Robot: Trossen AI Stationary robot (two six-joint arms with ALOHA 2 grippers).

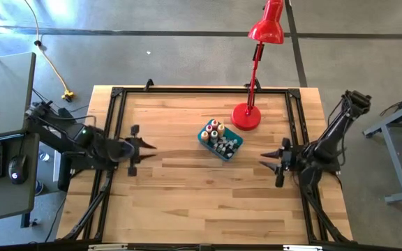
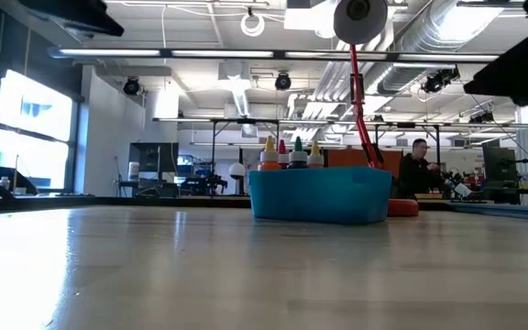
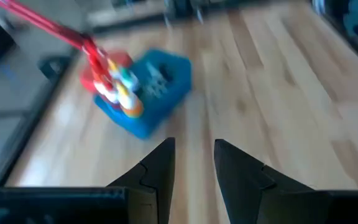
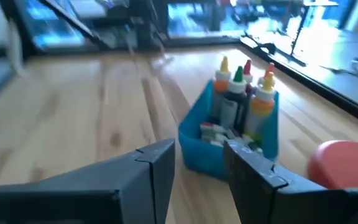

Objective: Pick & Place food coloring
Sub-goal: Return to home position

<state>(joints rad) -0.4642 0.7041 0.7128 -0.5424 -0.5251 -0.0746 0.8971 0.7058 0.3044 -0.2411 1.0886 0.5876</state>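
From straight above, I saw the wooden table point(image 1: 187, 202) with a teal tub point(image 1: 203, 137) sitting a little right of its middle. The food coloring bottles point(image 1: 217, 132) all stood or lay inside that tub, with orange, red and green caps at one end and small pale ones at the other. A red lamp point(image 1: 246, 117) had its round base just beside the tub, on the far side. The left claw point(image 1: 149, 148) hovered over the table's left part, well apart from the tub. It pointed toward the tub, its fingers a little apart and holding nothing. The right claw point(image 1: 264, 160) sat near the right edge, also aimed at the tub, with its fingers spread and empty.

At table height, I saw the tub point(image 2: 319, 197) side on, with four pointed caps point(image 2: 291, 151) poking above its rim. The lamp point(image 2: 360, 101) rose behind it. A person point(image 2: 420, 170) sat far back in the room.

Through the left wrist camera, the left claw point(image 3: 192, 146) showed a narrow gap between its two dark fingers point(image 3: 157, 168), with bare wood between them. The tub point(image 3: 145, 121) was ahead. The bottles point(image 3: 120, 84) in it were too blurred for me to read any label.

Through the right wrist camera, the right claw point(image 4: 199, 149) was parted wider and gripped nothing. The tub point(image 4: 266, 143) was close in front of it. Tall bottles point(image 4: 241, 87) stood upright inside, and small ones lay at their feet. I could not read the printing on them.
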